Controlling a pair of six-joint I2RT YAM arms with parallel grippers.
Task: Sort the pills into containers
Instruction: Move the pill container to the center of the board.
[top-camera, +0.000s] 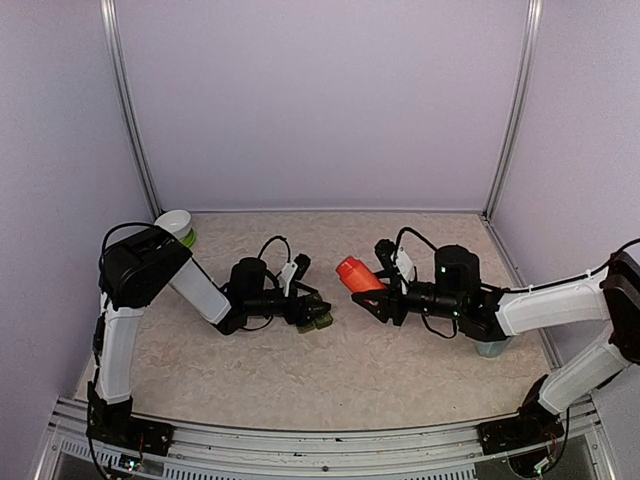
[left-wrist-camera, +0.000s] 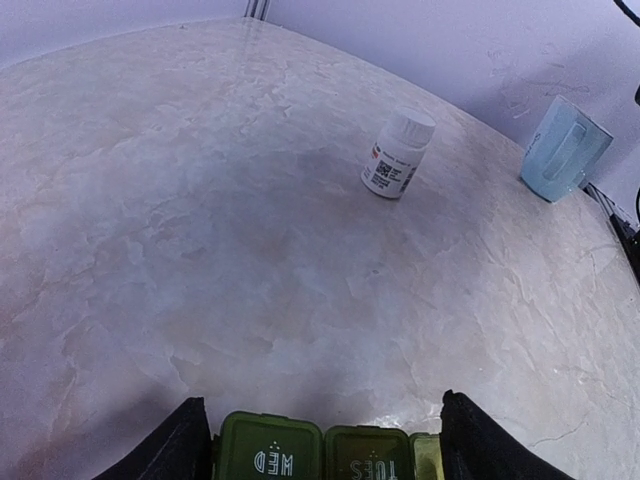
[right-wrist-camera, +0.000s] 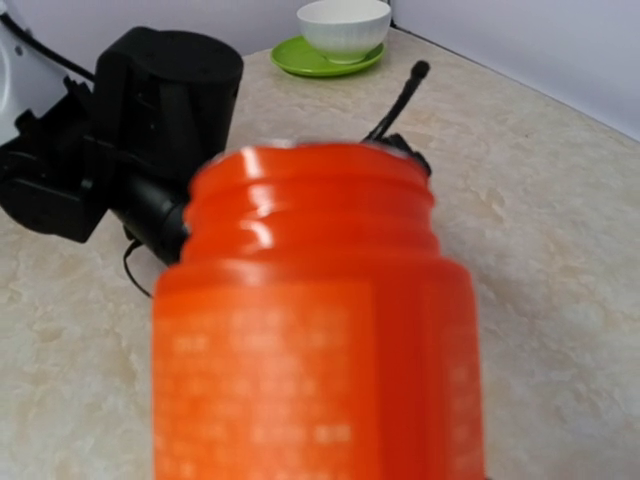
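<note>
The containers, a dark green strip of lidded compartments marked WED and TUES, lie low over the table between my left gripper's fingers. In the top view the containers sit at the tip of my left gripper. My right gripper is shut on an uncapped orange pill bottle, tilted with its mouth toward the left arm. That bottle fills the right wrist view and hides the fingers. No pills show.
A white pill bottle stands on the table ahead of the left gripper, with a pale blue mug further right. The mug sits under the right arm. A white bowl on a green plate is at the back left.
</note>
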